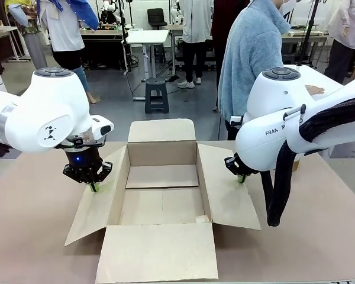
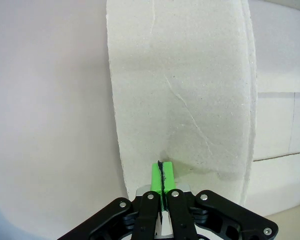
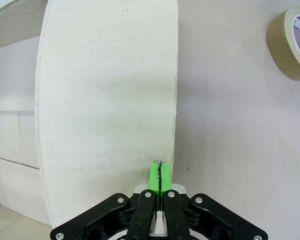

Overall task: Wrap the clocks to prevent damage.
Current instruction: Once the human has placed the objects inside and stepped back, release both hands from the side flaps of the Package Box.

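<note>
No clocks are in view. An open cardboard box (image 1: 162, 177) sits mid-table with all its flaps folded outward and nothing visible inside. My left gripper (image 1: 93, 186) is shut, its green pads (image 2: 156, 174) pressed together and pointing down at the left flap (image 1: 100, 204), tips at or just above the flap (image 2: 185, 90). My right gripper (image 1: 241, 178) is shut too, its pads (image 3: 155, 176) together over the outer edge of the right flap (image 1: 225, 192), which shows pale in the wrist view (image 3: 105, 100). Neither holds anything.
A roll of brown tape (image 3: 293, 42) lies on the table beyond the right flap. A person in a light blue fleece (image 1: 254, 53) stands at the far side, one hand (image 1: 313, 90) resting behind my right arm. The front flap (image 1: 157, 251) reaches toward the near table edge.
</note>
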Available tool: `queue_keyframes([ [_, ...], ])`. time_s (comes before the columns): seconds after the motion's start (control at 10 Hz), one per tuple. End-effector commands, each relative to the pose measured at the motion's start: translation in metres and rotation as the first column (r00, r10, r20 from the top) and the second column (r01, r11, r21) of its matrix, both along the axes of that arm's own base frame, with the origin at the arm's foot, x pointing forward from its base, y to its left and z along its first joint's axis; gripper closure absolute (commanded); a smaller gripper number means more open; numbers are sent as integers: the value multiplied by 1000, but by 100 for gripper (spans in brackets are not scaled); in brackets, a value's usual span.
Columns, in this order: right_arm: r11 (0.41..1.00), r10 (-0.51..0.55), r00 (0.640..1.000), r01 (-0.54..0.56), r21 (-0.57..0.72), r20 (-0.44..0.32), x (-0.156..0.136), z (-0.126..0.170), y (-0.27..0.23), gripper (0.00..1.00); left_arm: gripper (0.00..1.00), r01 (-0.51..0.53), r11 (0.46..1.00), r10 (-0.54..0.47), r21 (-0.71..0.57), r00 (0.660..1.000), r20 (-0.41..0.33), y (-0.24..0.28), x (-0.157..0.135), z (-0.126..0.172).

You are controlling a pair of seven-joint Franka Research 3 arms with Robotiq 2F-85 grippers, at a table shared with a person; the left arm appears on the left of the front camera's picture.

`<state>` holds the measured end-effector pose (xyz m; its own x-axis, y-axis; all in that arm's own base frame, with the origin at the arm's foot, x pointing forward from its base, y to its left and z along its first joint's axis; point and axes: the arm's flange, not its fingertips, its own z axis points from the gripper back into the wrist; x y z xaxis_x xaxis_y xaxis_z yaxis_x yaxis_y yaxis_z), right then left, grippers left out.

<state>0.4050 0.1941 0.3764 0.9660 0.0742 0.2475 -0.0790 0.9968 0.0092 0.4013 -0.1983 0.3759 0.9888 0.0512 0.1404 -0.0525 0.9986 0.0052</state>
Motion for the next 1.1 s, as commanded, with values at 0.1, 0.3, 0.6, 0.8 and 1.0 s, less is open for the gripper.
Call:
queue_keyframes([
  [0.1, 1000, 2, 1000, -2, -9, -4, -2, 2, 0, 99, 100, -9, 1000, 9, 20, 1000, 4, 1, -1, 1],
  [0.3, 1000, 2, 1000, -2, -9, -4, -2, 2, 0, 99, 100, -9, 1000, 9, 20, 1000, 4, 1, -1, 1],
  [0.6, 1000, 2, 1000, -2, -9, -4, -2, 2, 0, 99, 100, -9, 1000, 9, 20, 1000, 4, 1, -1, 1],
  [0.8, 1000, 2, 1000, -2, -9, -4, -2, 2, 0, 99, 100, -9, 1000, 9, 20, 1000, 4, 1, -1, 1],
  [1.0, 1000, 2, 1000, -2, -9, -4, -2, 2, 0, 99, 100, -9, 1000, 9, 20, 1000, 4, 1, -1, 1],
])
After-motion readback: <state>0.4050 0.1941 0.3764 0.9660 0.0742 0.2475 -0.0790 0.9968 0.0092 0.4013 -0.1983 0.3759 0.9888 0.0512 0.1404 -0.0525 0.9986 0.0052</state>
